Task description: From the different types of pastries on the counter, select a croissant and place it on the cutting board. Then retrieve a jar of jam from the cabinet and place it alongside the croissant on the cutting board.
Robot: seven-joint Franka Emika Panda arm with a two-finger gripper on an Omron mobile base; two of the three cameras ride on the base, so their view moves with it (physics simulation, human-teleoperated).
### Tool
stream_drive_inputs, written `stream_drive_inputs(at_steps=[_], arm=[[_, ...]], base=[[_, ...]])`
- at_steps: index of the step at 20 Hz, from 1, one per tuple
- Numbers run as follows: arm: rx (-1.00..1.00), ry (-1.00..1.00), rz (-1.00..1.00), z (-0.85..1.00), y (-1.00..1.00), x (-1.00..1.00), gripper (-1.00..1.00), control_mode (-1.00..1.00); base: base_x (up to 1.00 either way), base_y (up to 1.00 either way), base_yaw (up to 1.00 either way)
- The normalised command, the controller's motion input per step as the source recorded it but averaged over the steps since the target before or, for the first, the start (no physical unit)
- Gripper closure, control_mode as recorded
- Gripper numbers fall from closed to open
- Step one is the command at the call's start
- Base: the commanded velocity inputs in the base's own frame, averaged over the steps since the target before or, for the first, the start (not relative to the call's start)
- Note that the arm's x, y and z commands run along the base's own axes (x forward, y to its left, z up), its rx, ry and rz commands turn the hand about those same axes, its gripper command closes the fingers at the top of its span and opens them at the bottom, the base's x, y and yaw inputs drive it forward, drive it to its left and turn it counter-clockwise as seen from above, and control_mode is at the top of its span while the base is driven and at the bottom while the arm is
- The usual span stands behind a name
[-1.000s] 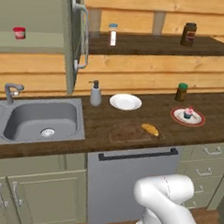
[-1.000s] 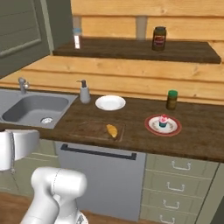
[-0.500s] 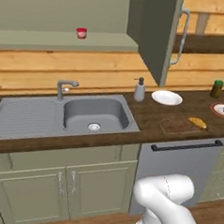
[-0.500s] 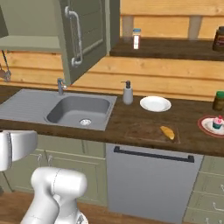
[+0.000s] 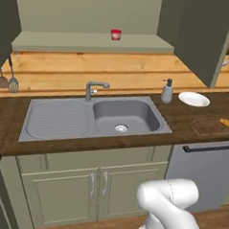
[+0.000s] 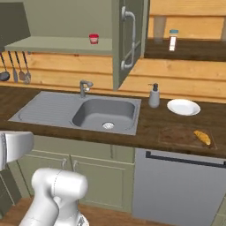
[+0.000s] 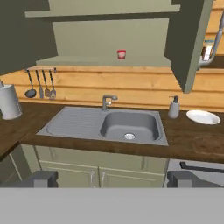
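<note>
one step done by look: croissant (image 6: pixel 202 137) lies on cutting board (image 6: pixel 176 135). jam jar (image 6: pixel 93 39) on shelf in open cabinet (image 6: pixel 62 44) above sink (image 6: pixel 105 114). gripper (image 7: pixel 112 179) spread wide, empty. next: reach up, close on jar.

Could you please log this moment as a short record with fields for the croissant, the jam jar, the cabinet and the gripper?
croissant: lying on the cutting board, right of the sink
jam jar: red-lidded, upright on the open cabinet's lower shelf above the sink
cabinet door: swung open
gripper: facing the sink and cabinet, nothing between its fingertips, far from the jar
nearby: white plate and soap dispenser on the counter
</note>
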Motion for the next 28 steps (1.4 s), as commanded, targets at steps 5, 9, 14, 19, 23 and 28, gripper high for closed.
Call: stream_drive_inputs(at_steps=[5, 9, 14, 19, 23, 28], arm=[[0.00, 0.00, 0.00, 0.00, 0.00, 0.00, -1.00, 1.00], [0.00, 0.00, 0.00, 0.00, 0.00, 0.00, -1.00, 1.00], [0.00, 0.00, 0.00, 0.00, 0.00, 0.00, -1.00, 1.00], [0.00, 0.00, 0.00, 0.00, 0.00, 0.00, -1.00, 1.00], [0.00, 0.00, 0.00, 0.00, 0.00, 0.00, -1.00, 1.00], [0.00, 0.00, 0.00, 0.00, 0.00, 0.00, -1.00, 1.00]], base=[[0.79, 0.47, 0.00], [1.00, 0.68, 0.00], [1.00, 0.24, 0.00], [1.00, 0.01, 0.01], [1.00, 0.01, 0.00], [0.26, 0.07, 0.00]])
